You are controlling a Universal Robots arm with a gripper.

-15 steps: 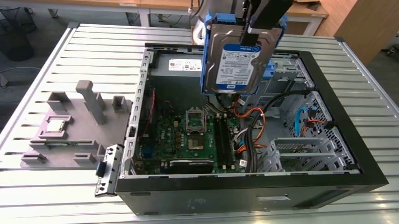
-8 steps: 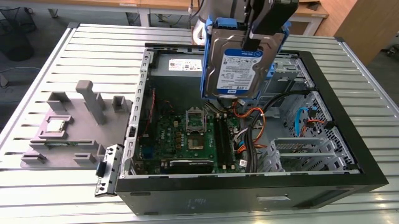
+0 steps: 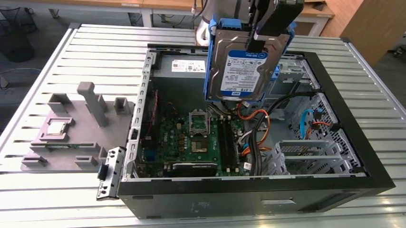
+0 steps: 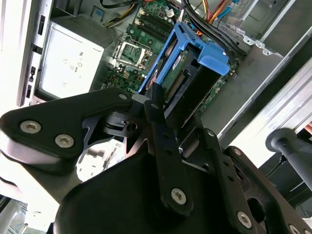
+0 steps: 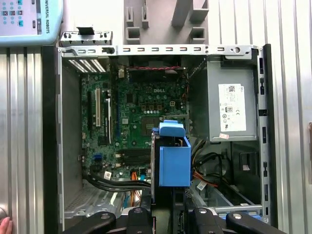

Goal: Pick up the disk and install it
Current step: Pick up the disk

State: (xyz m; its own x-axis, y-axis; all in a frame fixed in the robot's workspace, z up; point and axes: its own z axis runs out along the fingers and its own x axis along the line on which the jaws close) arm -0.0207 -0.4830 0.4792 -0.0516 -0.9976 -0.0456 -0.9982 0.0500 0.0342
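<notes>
Black jaws are pinching the flat silver-grey disk in its bright blue plastic carrier point(image 3: 240, 71), hanging it on edge above the open black computer case point(image 3: 222, 202) on the slatted metal worktop point(image 3: 57, 192), probably so it is clearing the cables and green motherboard point(image 3: 190, 137).

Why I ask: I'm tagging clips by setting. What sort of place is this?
Probably a robotics lab: an open computer case lies on a slatted metal table, the gripper holds the disk above it, wooden desks stand behind.
</notes>
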